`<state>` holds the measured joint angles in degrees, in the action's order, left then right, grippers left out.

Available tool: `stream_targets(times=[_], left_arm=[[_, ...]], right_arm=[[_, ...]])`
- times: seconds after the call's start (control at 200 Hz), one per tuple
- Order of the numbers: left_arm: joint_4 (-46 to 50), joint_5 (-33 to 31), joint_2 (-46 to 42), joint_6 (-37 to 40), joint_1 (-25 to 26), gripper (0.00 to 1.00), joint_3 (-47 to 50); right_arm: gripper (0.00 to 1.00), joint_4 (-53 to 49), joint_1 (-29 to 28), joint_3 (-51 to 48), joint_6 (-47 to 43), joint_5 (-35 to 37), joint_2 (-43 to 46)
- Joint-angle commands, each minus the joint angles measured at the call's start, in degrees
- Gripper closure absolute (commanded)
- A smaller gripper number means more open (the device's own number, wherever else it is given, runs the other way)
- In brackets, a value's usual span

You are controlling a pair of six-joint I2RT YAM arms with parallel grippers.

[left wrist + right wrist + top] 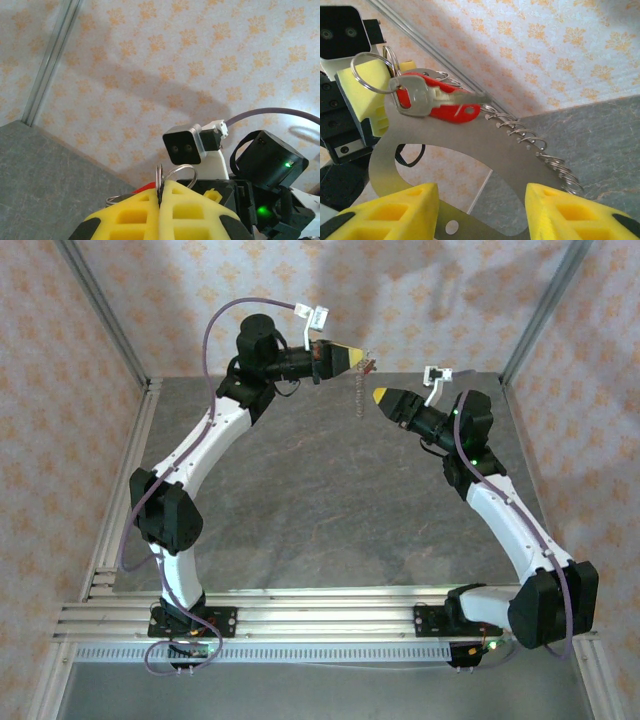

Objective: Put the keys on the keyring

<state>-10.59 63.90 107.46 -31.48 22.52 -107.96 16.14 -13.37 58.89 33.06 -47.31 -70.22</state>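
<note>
Yellow fingers (395, 212) of the right gripper (480, 195) stand apart. The flat, pale keyring (485, 145) is beyond their tips; whether it touches either tip I cannot tell. Just above the keyring hangs the key (437, 102), grey-headed and threaded on a small wire ring (370, 75). At the keyring's upper left, the left gripper (161, 187) is pressed together, clamped on that wire ring. A chain (517, 132) of wire loops trails off the keyring's right side, above the grey table (300, 500).
</note>
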Motion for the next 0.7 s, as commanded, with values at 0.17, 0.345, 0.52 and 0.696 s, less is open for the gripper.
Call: stream_targets(times=[0.17, 0.345, 0.52, 0.696], left_arm=[[-0.14, 2.44, -1.02, 1.26, 0.33, 1.0, -2.97], [0.04, 2.55, -0.94, 2.1, 0.33, 1.0, -3.09], [0.55, 2.72, -0.89, 2.45, 0.33, 1.0, -3.05], [0.76, 2.81, -0.76, 2.65, 0.42, 1.0, -3.05]], right_arm=[[0.45, 1.0, -0.41, 6.25, -2.91, -0.8, -1.41], [0.45, 1.26, -0.37, 8.78, -2.81, -0.55, -2.31], [0.45, 2.59, -0.35, 10.51, -1.33, -0.29, -3.0], [0.46, 3.24, -0.47, 12.27, -0.24, -0.58, -3.73]])
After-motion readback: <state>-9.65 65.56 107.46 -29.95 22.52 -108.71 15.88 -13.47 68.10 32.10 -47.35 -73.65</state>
